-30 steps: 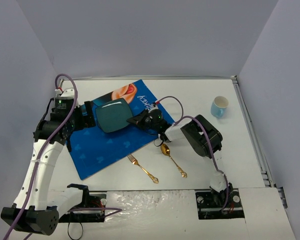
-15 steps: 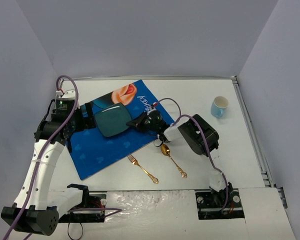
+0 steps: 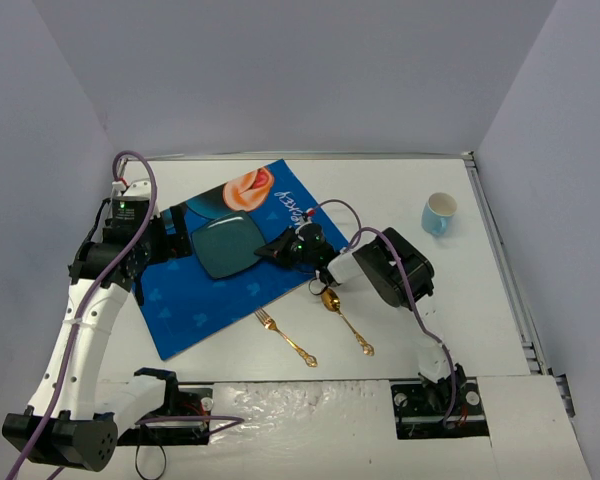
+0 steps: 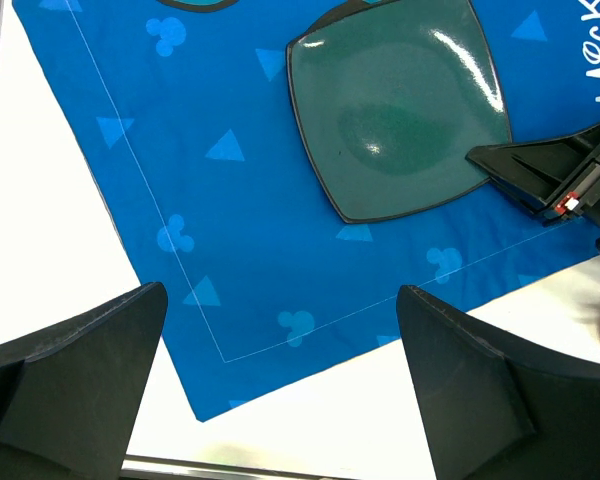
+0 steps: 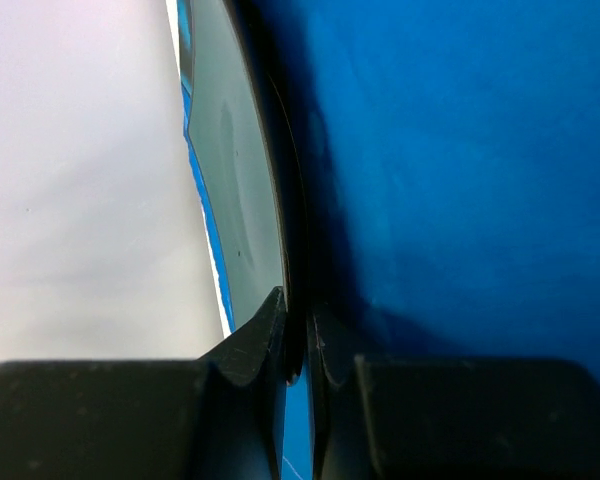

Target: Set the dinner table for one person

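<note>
A dark green square plate [image 3: 225, 247] is low over the blue Mickey-print placemat [image 3: 215, 295] on the white dinner table [image 3: 400, 190]. My right gripper [image 3: 269, 250] is shut on the plate's right rim; in the right wrist view its fingertips [image 5: 297, 340] pinch the plate's thin edge [image 5: 242, 200] over the placemat [image 5: 460, 150]. My left gripper [image 3: 170, 240] hovers open at the plate's left, holding nothing. The left wrist view shows its gripper [image 4: 280, 400] wide apart above the placemat's corner [image 4: 250, 230], with the plate [image 4: 400, 110] beyond. I cannot tell whether the plate touches the mat.
A gold fork [image 3: 285, 338] and a gold spoon [image 3: 345, 320] lie on the table just off the placemat's near-right edge. A light blue cup [image 3: 439, 213] stands at the far right. Grey walls close in the table at the back and sides.
The right gripper has carried the plate a little towards me over the placemat. The left arm has stayed still, open.
</note>
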{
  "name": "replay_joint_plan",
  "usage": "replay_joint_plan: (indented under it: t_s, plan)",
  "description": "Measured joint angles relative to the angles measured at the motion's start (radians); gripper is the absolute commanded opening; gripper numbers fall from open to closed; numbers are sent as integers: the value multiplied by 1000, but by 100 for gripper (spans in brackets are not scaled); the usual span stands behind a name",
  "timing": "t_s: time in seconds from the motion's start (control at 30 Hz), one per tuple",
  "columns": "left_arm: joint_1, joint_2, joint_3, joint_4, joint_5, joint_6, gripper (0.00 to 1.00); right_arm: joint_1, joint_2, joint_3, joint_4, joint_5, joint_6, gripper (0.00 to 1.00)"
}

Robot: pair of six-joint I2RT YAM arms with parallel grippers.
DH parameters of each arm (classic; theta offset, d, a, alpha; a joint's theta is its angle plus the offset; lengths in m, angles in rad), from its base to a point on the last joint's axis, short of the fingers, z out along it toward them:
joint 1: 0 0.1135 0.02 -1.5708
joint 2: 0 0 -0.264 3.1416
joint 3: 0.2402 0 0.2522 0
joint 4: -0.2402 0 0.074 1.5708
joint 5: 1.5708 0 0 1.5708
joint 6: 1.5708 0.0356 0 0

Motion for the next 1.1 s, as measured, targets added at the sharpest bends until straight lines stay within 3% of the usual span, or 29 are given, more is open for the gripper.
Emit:
replay_joint_plan:
  t_s: [0.2,0.5,0.67,0.8,1.1]
  plan:
    - [0,0,0,0,0,0,97,-7,21,14,15,-26,-8,3]
    - [0,-1,-17,0,0,1,97,-18,9,23,13,-43,-48,60]
    - [0,-2,-18,0,0,1,97,-32,-39,33,-50,-40,-100,79]
    - [0,-2,-18,0,0,1,97,-51,-105,36,-189,-5,-191,86]
    - [0,-2,-18,1,0,3,97,-122,-342,51,-663,233,-510,89]
